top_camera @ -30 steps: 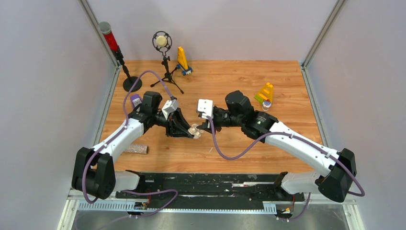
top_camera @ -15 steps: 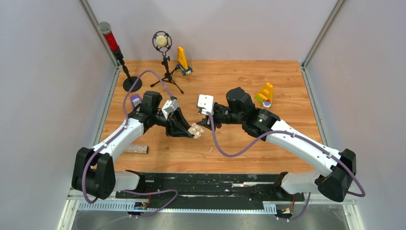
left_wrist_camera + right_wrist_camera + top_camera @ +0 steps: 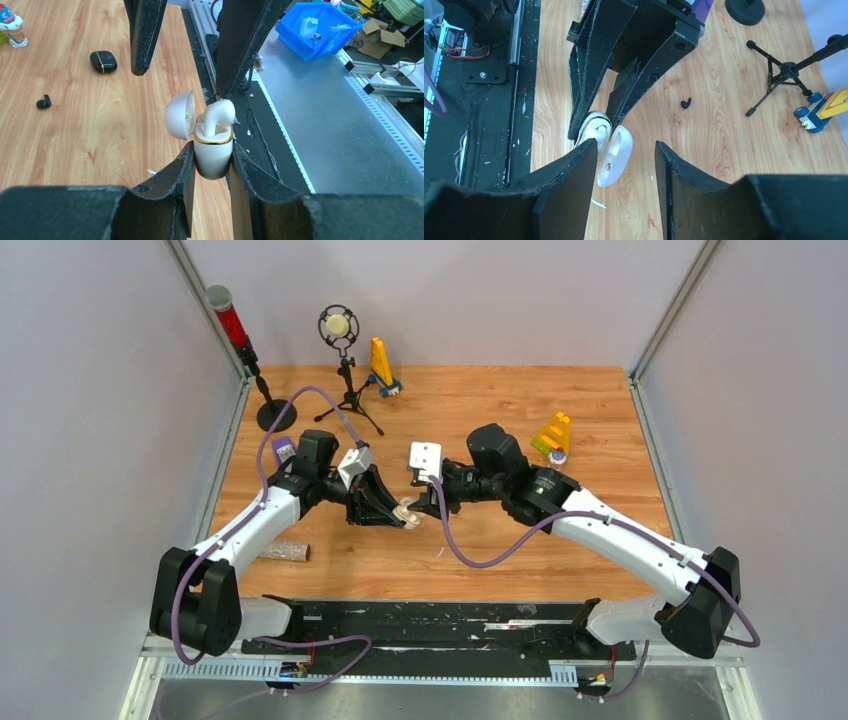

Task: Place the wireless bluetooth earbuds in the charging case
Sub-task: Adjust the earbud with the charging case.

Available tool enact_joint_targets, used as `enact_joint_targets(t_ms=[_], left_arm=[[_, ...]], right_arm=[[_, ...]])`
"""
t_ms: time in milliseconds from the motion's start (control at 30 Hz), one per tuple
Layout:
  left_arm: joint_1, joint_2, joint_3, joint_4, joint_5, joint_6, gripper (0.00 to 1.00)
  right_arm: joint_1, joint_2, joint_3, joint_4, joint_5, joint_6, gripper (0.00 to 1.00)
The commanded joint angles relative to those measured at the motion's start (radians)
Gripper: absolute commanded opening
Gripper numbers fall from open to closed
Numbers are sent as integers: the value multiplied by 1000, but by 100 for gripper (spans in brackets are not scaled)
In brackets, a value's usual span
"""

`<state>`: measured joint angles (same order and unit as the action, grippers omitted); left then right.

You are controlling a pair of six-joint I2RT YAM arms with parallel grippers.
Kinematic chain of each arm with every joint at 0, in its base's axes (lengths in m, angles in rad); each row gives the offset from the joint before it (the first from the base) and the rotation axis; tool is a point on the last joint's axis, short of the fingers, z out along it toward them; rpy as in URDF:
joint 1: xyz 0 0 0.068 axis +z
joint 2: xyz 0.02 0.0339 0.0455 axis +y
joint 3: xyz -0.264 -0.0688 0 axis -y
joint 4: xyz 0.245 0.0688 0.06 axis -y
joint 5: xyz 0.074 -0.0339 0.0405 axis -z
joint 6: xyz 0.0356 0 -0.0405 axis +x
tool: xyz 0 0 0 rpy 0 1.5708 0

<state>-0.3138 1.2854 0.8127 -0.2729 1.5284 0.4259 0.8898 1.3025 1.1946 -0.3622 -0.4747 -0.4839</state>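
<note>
My left gripper [image 3: 212, 148] is shut on the base of a white charging case [image 3: 213, 157] with a gold rim, held above the table with its lid [image 3: 180, 115] swung open. A white earbud [image 3: 219, 114] stands in the case, its head poking above the rim. My right gripper [image 3: 626, 150] is open and hangs right at the case [image 3: 596, 131]. In the left wrist view one of its fingers [image 3: 235, 60] ends just over the earbud. A black earbud [image 3: 43, 102] and a shut black case [image 3: 103, 61] lie on the wood. From above, both grippers meet at the case [image 3: 407, 512].
A microphone on a tripod [image 3: 340, 330], a red-topped black stand [image 3: 235, 330] and a yellow toy [image 3: 381, 365] stand at the back. A yellow-green toy [image 3: 553, 435] sits right, a grey roll [image 3: 285, 551] near left. A white sliver [image 3: 599, 203] lies under the case.
My right gripper has shifted a little left and closer to the held case. The left gripper and the case have stayed where they were.
</note>
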Motion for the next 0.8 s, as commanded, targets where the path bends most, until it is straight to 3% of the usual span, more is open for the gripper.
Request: enact_joint_targets(t_ms=[0, 567, 767], left_arm=[[-3, 3, 45, -6, 32, 24, 15], [-3, 1, 46, -11, 33, 29, 15], [-4, 3, 49, -13, 33, 30, 15]], right_arm=[[6, 10, 61, 3, -9, 33, 48], [37, 28, 22, 2, 37, 9, 48], [32, 7, 104, -27, 70, 28, 49]])
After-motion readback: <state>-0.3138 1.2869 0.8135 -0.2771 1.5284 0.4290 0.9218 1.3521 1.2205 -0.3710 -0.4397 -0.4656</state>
